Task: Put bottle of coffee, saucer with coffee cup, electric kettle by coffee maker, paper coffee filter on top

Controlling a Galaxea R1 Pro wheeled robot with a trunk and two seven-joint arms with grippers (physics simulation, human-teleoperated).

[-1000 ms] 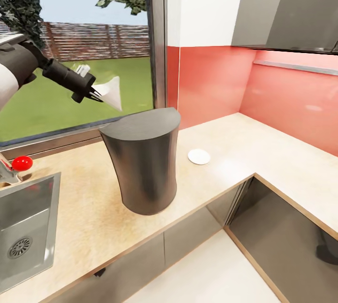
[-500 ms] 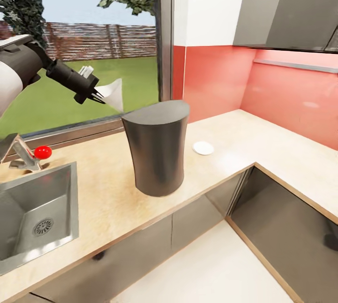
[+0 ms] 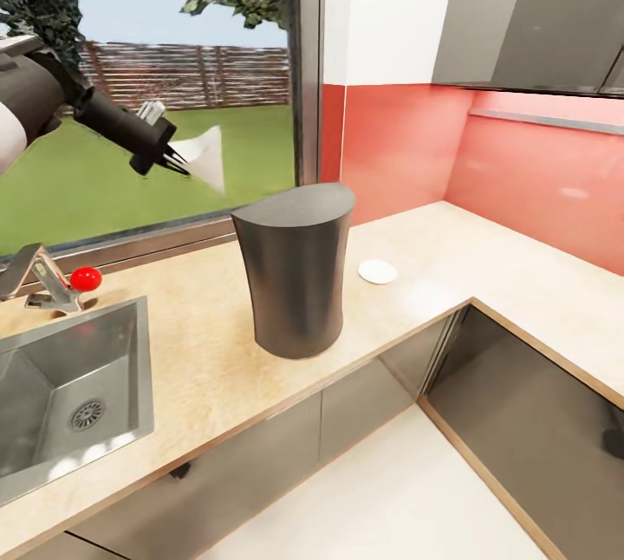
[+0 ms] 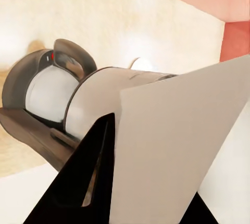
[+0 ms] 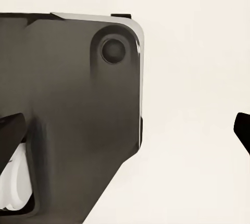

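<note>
While left fingers [image 3: 178,163] pinch one paper coffee filter [image 3: 204,159]; one coffee maker [image 3: 295,278], one saucer [image 3: 378,271].

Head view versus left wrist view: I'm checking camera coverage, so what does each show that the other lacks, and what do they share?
Head view alone: the sink, the tap with its red knob, the window and garden, the left gripper seen from the side.

Left wrist view alone: a close look along the dark fingers pinching the sheet.

Shared: the paper coffee filter, the coffee maker, the saucer, the kitchen countertop.
</note>
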